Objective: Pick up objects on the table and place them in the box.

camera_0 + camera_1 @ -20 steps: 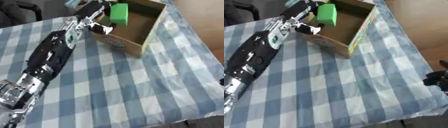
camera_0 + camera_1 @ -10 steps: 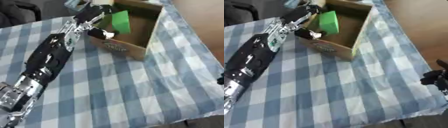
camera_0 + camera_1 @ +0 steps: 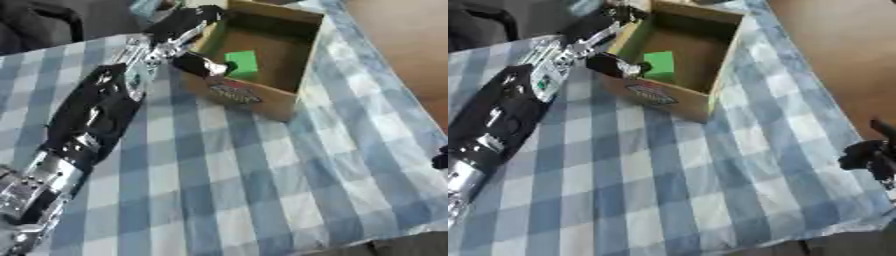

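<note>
Green block (image 3: pixel 241 64) inside the cardboard box (image 3: pixel 289 95) on the checked surface (image 3: pixel 227 190). Left robot hand (image 3: pixel 185 26) at the box's near-left rim — fingers spread, holding nothing. Right robot hand (image 3: pixel 870 156) at the right edge — grip unreadable.

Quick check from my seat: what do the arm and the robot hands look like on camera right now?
The left arm is glossy black, with a silver metal joint low in view and small white-and-green markings near the wrist. The left robot hand is black with silver parts. The right robot hand shows only as dark fingers at the right edge.
</note>
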Robot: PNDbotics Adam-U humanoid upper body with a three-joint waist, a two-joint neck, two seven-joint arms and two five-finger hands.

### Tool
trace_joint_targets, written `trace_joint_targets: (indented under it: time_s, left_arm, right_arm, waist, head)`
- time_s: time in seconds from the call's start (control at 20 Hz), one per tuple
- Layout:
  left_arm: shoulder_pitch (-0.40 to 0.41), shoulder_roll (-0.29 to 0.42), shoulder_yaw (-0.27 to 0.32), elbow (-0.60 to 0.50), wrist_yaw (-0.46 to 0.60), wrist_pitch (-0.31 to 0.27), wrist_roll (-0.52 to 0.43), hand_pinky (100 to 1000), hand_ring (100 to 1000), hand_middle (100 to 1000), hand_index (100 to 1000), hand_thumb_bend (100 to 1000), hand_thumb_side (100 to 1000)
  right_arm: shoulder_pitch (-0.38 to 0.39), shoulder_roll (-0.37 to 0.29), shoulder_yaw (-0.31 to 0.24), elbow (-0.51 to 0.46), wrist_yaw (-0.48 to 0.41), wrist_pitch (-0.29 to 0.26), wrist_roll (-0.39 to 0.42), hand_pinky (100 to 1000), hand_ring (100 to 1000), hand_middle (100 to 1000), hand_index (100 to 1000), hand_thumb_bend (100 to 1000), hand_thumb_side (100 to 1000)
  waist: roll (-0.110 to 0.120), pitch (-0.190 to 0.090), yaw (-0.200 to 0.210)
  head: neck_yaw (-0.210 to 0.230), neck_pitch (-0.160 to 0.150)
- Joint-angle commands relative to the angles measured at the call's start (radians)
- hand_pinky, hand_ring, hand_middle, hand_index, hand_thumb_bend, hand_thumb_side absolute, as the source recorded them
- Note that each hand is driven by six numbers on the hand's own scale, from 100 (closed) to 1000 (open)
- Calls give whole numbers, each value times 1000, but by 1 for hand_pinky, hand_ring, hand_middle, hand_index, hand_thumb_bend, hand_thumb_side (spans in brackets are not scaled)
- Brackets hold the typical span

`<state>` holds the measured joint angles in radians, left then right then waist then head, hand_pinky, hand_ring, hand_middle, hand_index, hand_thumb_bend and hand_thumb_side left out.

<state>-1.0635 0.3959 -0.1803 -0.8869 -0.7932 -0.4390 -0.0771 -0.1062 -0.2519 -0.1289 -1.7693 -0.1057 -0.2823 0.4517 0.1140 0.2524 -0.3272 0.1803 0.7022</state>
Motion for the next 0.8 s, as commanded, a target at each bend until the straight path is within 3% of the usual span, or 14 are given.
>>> trace_joint_targets:
  time_s: [0.05,0.4,0.65,0.8]
  left_arm:
    - [-10,76,12,-89,161,9,-34,880,798,768,925,232,513]
    - [54,226,33,-326,569,113,-124,863,772,738,913,120,415]
    - [87,266,46,-398,661,170,-147,857,762,727,909,100,439]
    - [150,316,67,-440,704,179,-134,855,757,718,907,100,483]
  right_arm:
    - [1,-13,-8,-8,-5,-1,-2,659,660,653,984,100,612]
    - [18,-16,-17,-3,-4,0,-12,660,660,652,983,100,610]
    - [21,-14,-18,-3,-4,1,-14,661,661,652,983,100,609]
    - [26,-9,-27,-1,-5,1,-21,661,661,652,983,100,609]
  waist:
    - [-16,-28,14]
    - [-30,-58,80]
    - [-36,-62,95]
    - [-51,-62,146]
  head:
    - [-10,4]
    - [-31,27]
    - [-31,32]
    - [-46,37]
